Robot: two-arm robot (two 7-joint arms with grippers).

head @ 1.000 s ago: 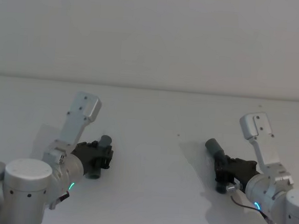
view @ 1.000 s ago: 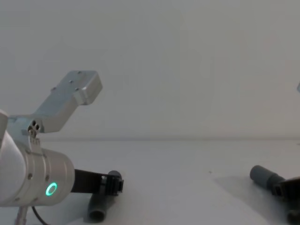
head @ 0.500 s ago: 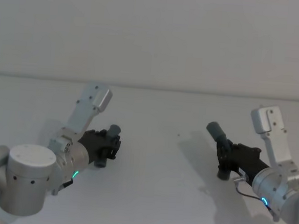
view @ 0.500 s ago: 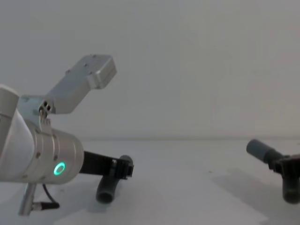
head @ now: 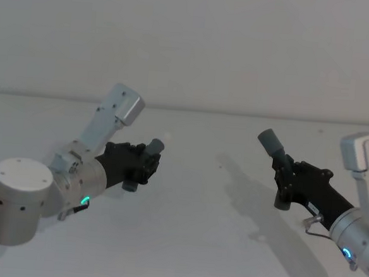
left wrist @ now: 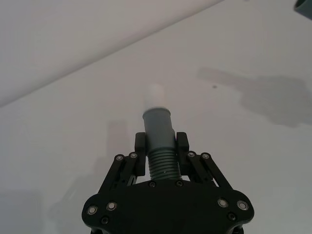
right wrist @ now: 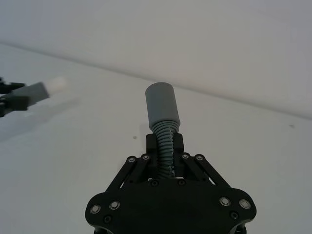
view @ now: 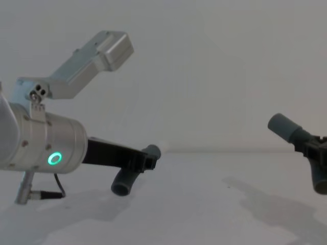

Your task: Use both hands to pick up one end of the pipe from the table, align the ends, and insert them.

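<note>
Stretching across the head view, the matte white table (head: 195,253) carries soft grey shadows (head: 255,210) cast by the arms. A faint seam marks where the table meets the pale, plain wall (head: 191,44) behind. The left gripper (head: 144,165) hangs above the table's left side, its jaws pinching the ribbed middle of one dark grey hose piece (head: 154,149). That piece's smooth cuff ends in a white tip (head: 167,138) pointing up and towards the centre. Its other end droops below the fingers, clear of the surface. The right gripper (head: 285,178) is held above the right side, jaws clamped on the ribs of the second hose piece (right wrist: 165,130). The second piece's plain grey socket cuff (head: 270,142) angles up and inward. The two cuffs lean towards each other, well apart, with white table beneath the gap.
</note>
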